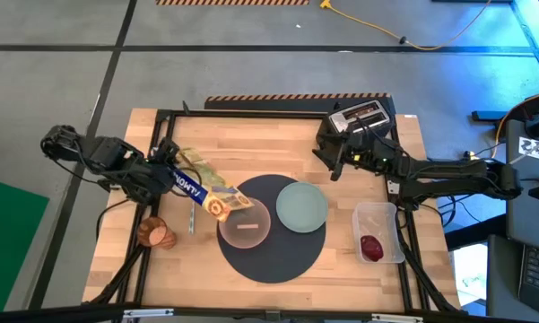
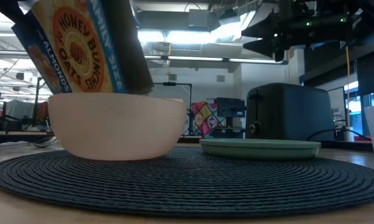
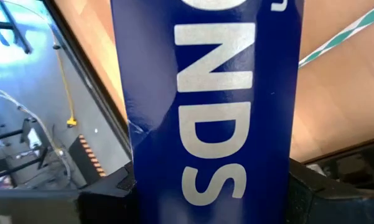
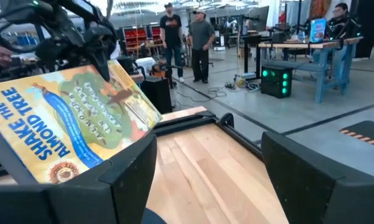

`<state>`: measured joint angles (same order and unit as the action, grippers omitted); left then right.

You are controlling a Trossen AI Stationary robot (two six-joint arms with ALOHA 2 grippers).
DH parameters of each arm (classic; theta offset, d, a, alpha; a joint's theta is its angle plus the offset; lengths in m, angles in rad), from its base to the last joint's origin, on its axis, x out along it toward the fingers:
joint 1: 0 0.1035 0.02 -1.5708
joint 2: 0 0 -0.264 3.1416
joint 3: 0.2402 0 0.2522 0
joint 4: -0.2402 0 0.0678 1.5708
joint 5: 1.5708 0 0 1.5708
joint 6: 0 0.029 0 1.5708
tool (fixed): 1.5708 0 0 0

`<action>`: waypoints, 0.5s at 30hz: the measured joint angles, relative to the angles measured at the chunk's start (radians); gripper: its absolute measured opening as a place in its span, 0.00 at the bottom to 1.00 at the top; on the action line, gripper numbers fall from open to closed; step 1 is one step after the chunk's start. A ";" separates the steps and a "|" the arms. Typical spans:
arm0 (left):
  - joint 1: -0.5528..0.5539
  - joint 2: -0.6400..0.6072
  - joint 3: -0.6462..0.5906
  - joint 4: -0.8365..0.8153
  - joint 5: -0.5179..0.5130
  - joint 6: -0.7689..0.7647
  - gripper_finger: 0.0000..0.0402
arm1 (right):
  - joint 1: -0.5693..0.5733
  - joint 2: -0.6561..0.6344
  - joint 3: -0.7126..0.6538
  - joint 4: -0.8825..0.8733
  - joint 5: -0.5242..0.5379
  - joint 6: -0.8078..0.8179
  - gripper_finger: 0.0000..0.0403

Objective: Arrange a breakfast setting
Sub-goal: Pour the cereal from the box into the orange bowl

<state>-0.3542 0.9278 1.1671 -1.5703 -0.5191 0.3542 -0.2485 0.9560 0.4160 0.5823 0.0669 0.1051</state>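
Bowl (image 1: 244, 226) beneath left claw's (image 1: 173, 178) tilted cereal box (image 1: 206, 190)

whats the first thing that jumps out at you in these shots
The blue-and-yellow cereal box, gripped by the left end effector, is tipped over the translucent pink bowl on the round dark mat. Beside the bowl sits a pale green plate, and the right end effector hangs open near the black toaster.

Left gripper (image 1: 166, 179) jaws clamped; right gripper (image 1: 330, 166) jaws apart, hovering.
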 joint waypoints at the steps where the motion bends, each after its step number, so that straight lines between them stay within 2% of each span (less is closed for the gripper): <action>1: 0.000 0.005 0.000 0.000 -0.008 0.007 0.54 | 0.000 0.006 0.000 0.003 0.002 0.000 0.69; 10: 0.000 0.025 0.003 0.000 -0.063 0.056 0.54 | 0.000 0.039 0.000 0.052 0.002 -0.005 0.69; 15: 0.000 0.052 0.055 -0.001 -0.066 0.079 0.54 | -0.001 0.039 0.000 0.053 0.002 -0.005 0.69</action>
<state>-0.3538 0.9801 1.2219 -1.5715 -0.5854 0.4331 -0.2493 0.9947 0.4160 0.6350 0.0692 0.0998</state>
